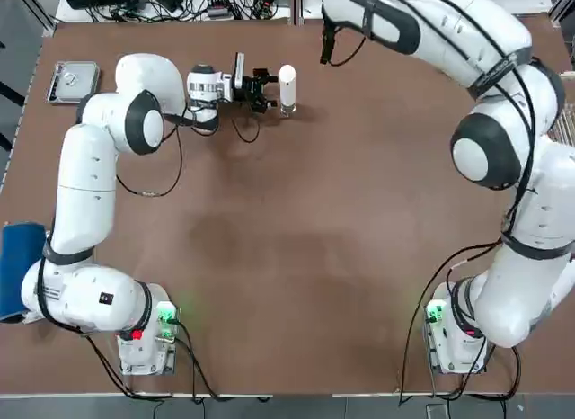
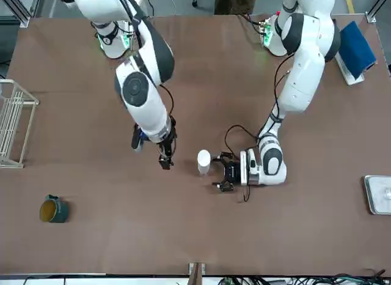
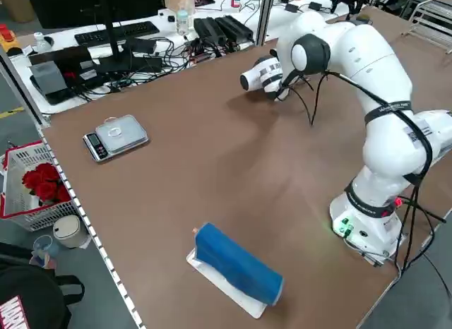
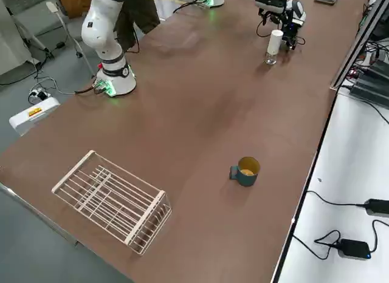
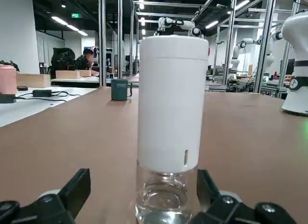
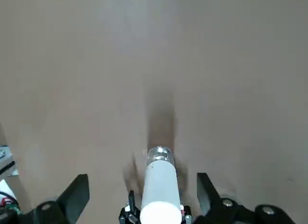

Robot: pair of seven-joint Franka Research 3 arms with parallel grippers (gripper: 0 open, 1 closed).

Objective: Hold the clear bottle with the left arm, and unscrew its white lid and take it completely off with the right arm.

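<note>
- Clear bottle (image 5: 161, 202) upright on the brown worktop (image 1: 296, 257), at the far side from the arm bases, slightly left of centre in the top view.
- White lid (image 1: 287, 86) seated on the bottle neck, tall and cylindrical, covering most of the bottle; only a short glass base visible beneath it in the left wrist view.
- Left arm (image 1: 85, 194) stretched low across the worktop, wrist horizontal, left pincer (image 1: 267, 88) level with the bottle and just beside it.
- Left pincer fingers (image 5: 79, 188) spread wide, one on each side of the glass base, clear gaps on both sides; nothing gripped.
- Right arm (image 1: 503, 140) arched high over the far right of the worktop, right pincer (image 2: 165, 161) raised above the surface, near the bottle but apart from it.
- Right pincer fingers (image 6: 77, 192) parted wide and empty; lid top in view between them, below, not touched.
- Dark teal mug (image 4: 245, 171) with yellowish contents well apart from the bottle, towards the robot's right.
- White wire rack (image 4: 112, 200) at the right edge of the worktop.
- Small scale (image 1: 72, 81) at the far left corner; blue roll (image 3: 236, 264) on the near left edge, beside the left arm base.
</note>
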